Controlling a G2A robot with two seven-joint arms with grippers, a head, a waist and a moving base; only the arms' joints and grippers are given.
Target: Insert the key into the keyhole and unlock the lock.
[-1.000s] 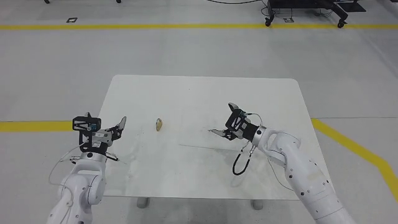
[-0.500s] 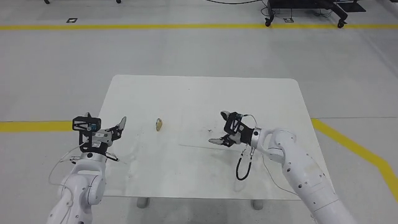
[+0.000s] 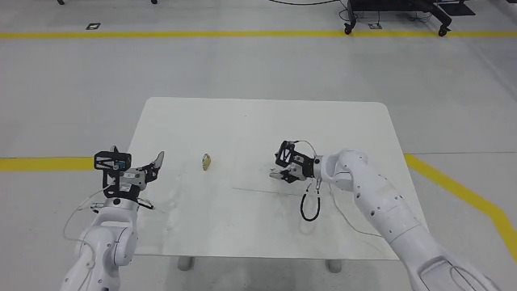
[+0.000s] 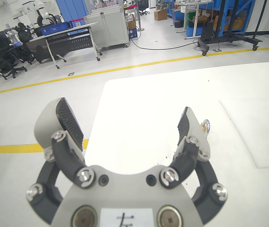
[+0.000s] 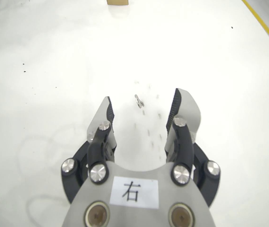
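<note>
well, the white table (image 3: 242, 121) takes the lower middle of the top view, w/ dark specks and faint scuffs on it. the brass lock (image 3: 207, 161) lies left of centre, apart from both arms. the right gripper (image 5: 144, 95) sits low over the table just right of centre, fingers spread apart, gripping nothing. the small metal key (image 5: 139, 100) lies on the table between its fingertips, touching neither. the left gripper (image 4: 125, 112) hangs at the table's left edge, lower left of the top view, fingers wide apart w/ nothing in them. a black cable loop (image 3: 309, 208) hangs under the right wrist. room: pale grey floor w/ a yellow line (image 3: 242, 34) across the upper part, black wheeled stand (image 3: 396, 0) upper right, blue shelving (image 4: 219, 1) in the bkgd.
</note>
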